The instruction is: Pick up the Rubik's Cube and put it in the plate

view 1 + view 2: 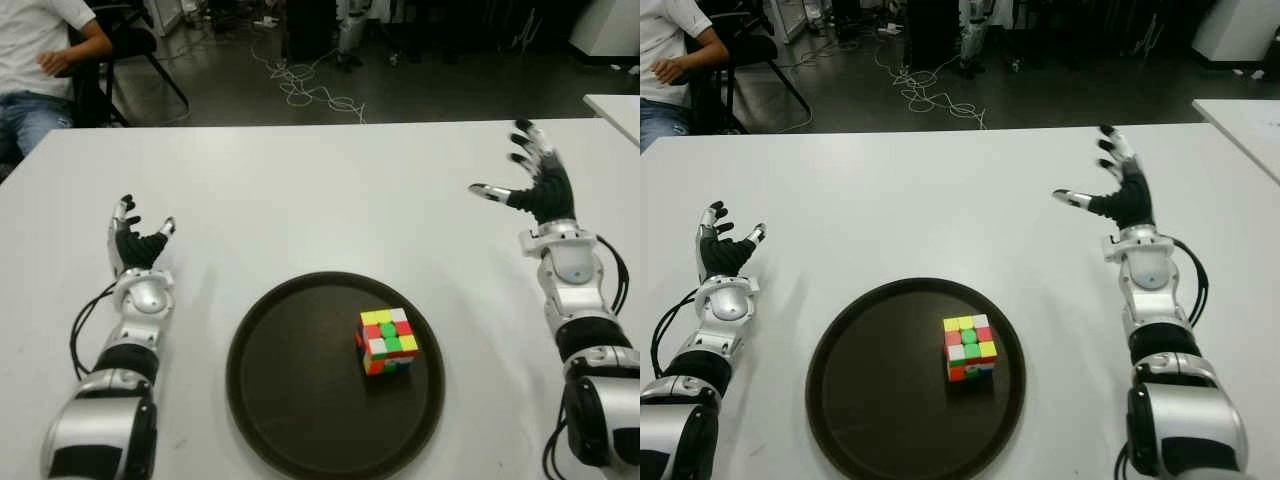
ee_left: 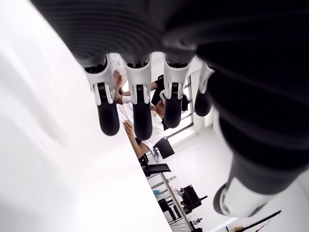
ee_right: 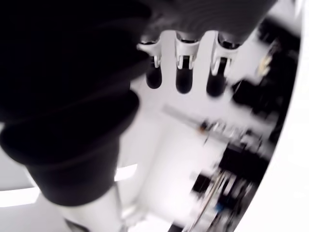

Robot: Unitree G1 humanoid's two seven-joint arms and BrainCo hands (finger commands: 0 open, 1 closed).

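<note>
The Rubik's Cube [image 1: 387,341] sits in the right half of the dark plate [image 1: 290,400], apparently placed. Left hand [image 1: 135,243] left of the plate and right hand [image 1: 537,183] far right both show spread, empty fingers. The cube looks light, rigid, smooth-faced; opposite flat faces would suit gripping.
</note>
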